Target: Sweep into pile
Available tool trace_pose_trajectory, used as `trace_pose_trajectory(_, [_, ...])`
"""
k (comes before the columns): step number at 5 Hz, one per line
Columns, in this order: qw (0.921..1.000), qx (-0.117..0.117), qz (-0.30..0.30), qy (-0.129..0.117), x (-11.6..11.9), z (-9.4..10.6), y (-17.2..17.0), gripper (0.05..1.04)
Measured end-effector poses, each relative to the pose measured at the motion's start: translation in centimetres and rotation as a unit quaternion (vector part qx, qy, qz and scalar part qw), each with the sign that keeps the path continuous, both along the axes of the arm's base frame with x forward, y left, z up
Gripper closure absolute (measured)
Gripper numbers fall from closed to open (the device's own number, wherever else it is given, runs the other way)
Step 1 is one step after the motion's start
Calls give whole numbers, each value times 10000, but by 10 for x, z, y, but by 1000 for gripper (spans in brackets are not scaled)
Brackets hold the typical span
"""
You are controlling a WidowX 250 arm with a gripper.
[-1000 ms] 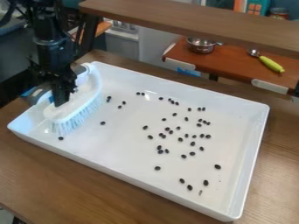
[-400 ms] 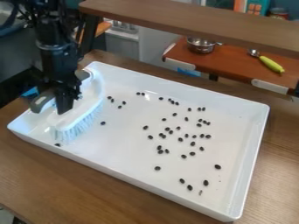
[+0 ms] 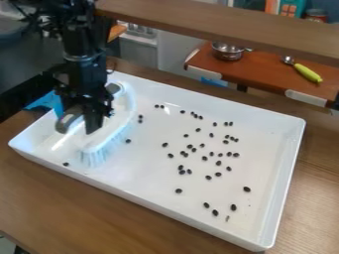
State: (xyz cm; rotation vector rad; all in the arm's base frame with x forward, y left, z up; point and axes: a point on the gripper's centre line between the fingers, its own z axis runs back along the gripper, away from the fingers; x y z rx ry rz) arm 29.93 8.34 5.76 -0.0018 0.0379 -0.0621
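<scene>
Beneath the tool (image 3: pixel 96 118): white brush (image 3: pixel 104 136), bristles down toward the tray (image 3: pixel 152 173). Tool closed on the brush's handle, exact gap hidden; hold from above probably keeps the bristle edge free to push. Dark beans (image 3: pixel 204 158) lie loose, mostly off the bristle side, so a stroke that way should gather them. Stray bean (image 3: pixel 65 164) opposite, near the wall, likely missed.

Glossy white rectangular plastic-looking tray (image 3: pixel 132 171) on a brown, wood-grained worktop (image 3: pixel 73 211).
Highlights gleam near the tray's far edge and towards its left corner; the long white brush (image 3: pixel 100 141) has a smooth, plastic-looking body and pale, fibrous bristles, the small oval black beans (image 3: pixel 178 190) look hard, and the round silver pot (image 3: pixel 227 51) is shiny metal.
</scene>
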Motion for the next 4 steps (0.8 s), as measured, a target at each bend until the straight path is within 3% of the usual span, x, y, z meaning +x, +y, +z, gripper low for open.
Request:
trace_pose_trajectory(2, [9992, -316, -194, 150, 0, 2, -75, 589])
trace_pose_trajectory(4, [9960, -604, -356, 551, -9, 4, -146, 589])
